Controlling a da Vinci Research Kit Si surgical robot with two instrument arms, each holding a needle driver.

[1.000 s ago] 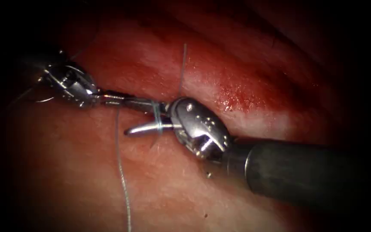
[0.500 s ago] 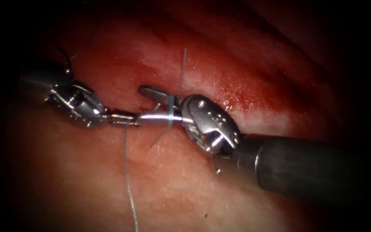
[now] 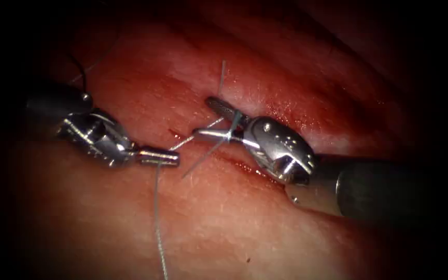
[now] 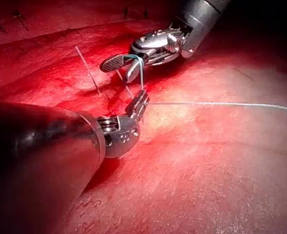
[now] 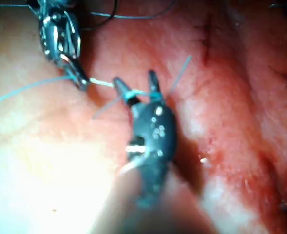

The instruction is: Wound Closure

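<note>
My left tool (image 3: 162, 156) has its jaws shut on the pale thread (image 3: 156, 218), which hangs down from them toward the lower edge. From those jaws a short taut stretch runs up to my right tool (image 3: 203, 116). The right tool's jaws stand open with a teal loop of thread (image 3: 233, 124) wound around both of them. One short thread end sticks out from the tissue (image 3: 224, 223) beside the loop. In the left wrist view the left tool (image 4: 139, 103) pinches the thread (image 4: 221, 104) close to the right tool (image 4: 115, 72). The right wrist view has the right tool (image 5: 133, 78) spread, with the left tool (image 5: 80, 82) nearby.
Red fluid (image 3: 245, 167) lies along the cut just below the right tool's jaws. Dark thread ends of earlier stitches (image 4: 133, 12) stand on the tissue behind the right tool. The right tool's shaft (image 3: 379, 197) crosses the tissue from the right.
The right tool has drawn back to the right and up, its jaws still open, with the loop around them. The left tool's jaws left the gap between them, and the thread now stretches between the tools.
</note>
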